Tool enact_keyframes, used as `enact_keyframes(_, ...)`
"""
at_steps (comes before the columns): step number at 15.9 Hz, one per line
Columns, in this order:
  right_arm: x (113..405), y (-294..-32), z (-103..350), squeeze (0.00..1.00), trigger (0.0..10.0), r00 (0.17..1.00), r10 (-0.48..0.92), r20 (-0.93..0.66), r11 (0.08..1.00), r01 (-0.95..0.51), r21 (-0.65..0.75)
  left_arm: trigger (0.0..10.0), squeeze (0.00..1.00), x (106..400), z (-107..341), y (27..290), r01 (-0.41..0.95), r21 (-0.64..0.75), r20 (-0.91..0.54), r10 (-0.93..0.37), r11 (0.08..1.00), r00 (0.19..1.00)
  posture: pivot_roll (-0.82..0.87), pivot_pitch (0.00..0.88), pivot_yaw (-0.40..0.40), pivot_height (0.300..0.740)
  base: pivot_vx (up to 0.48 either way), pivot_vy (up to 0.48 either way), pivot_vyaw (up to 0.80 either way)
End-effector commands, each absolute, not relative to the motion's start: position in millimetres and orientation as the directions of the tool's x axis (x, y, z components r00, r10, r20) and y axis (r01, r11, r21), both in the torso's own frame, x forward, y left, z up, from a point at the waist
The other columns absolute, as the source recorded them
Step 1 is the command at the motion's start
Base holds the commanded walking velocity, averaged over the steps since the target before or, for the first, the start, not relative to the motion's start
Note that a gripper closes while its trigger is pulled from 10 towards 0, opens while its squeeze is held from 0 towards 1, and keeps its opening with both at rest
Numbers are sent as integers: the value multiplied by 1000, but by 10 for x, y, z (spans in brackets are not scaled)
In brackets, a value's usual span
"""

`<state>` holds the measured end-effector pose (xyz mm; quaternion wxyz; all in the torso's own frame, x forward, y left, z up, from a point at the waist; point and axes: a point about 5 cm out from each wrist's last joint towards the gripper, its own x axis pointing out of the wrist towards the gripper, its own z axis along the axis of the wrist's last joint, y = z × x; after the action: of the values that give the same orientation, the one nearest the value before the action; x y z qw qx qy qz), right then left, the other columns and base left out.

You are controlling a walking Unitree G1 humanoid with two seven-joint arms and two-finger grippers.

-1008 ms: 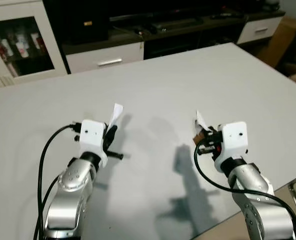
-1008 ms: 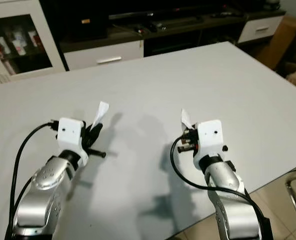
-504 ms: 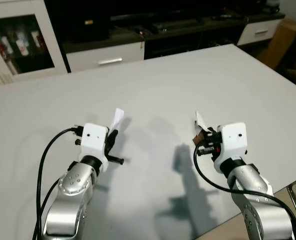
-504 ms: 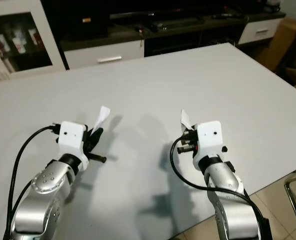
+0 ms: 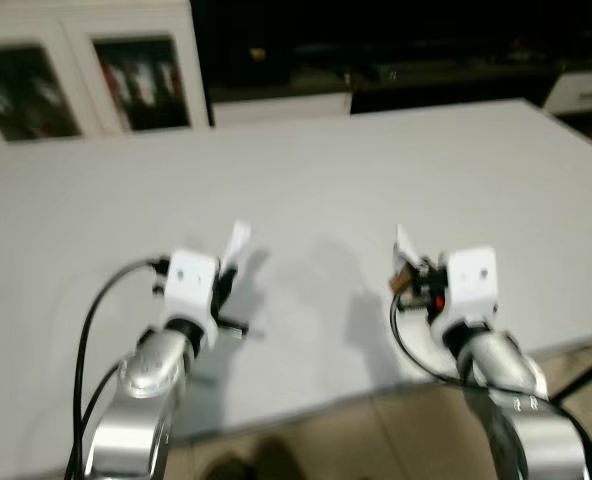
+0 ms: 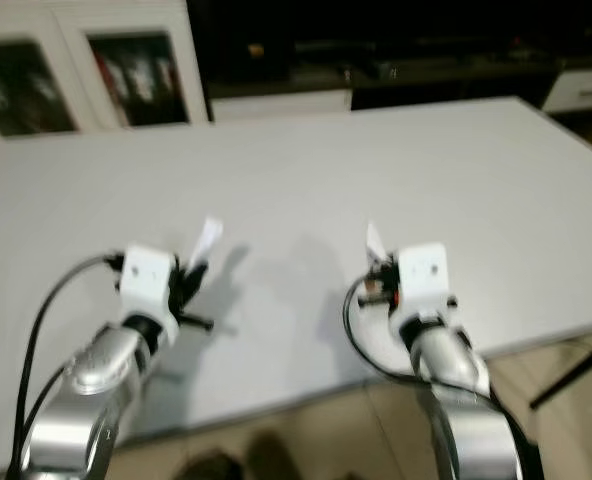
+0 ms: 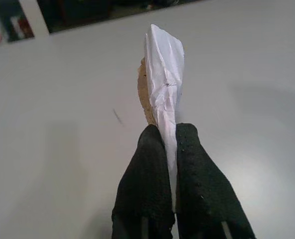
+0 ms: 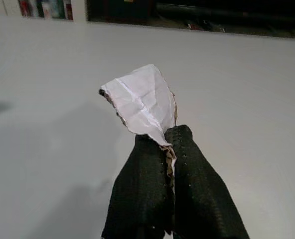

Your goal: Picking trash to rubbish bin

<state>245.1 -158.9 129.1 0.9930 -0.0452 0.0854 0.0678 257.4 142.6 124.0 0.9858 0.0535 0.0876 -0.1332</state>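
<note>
Each of my grippers holds a scrap of crumpled white paper with a brown backing, lifted above the white table [image 5: 306, 150]. My left gripper [image 7: 168, 137] is shut on a tall narrow scrap [image 7: 163, 79], which also shows as a paper scrap [image 5: 237, 240] sticking up past the left wrist. My right gripper [image 8: 168, 142] is shut on a broader scrap [image 8: 142, 104], visible as a small white piece [image 5: 406, 243] in front of the right wrist. Both hands hover over the table's near half.
A dark TV unit with white drawers [image 5: 281, 105] stands behind the table. A glass-door cabinet [image 5: 86, 75] is at the back left. The table's near edge [image 5: 376, 390] shows floor below it. A dark chair leg [image 5: 586, 375] is at the lower right.
The whole view has shifted and blurred: the camera has moved back and turned, so the table's near edge and floor now show. Both grippers still hold their paper scraps as before.
</note>
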Motion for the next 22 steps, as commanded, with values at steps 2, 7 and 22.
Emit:
enact_keyframes(2,2438,-1620,1304,0,10000,980,104,-172,989,-120,-86,10000,0,2602,1300,1393,293,95,-168,-275,951,947,-57,0,-9,740,-334,0,0)
enact_keyframes(7,2406,-1653,1265,0,10000,978,79,-191,991,-98,-90,10000,0,2603,1284,1342,320,101,-174,-300,942,938,-65,0,-6,740,-336,0,0)
enact_keyframes(22,2161,-1817,978,0,10000,948,-21,-319,991,-23,-132,10000,0,2514,1131,1243,357,32,-181,-346,934,921,-87,21,-27,740,-22,0,-747)
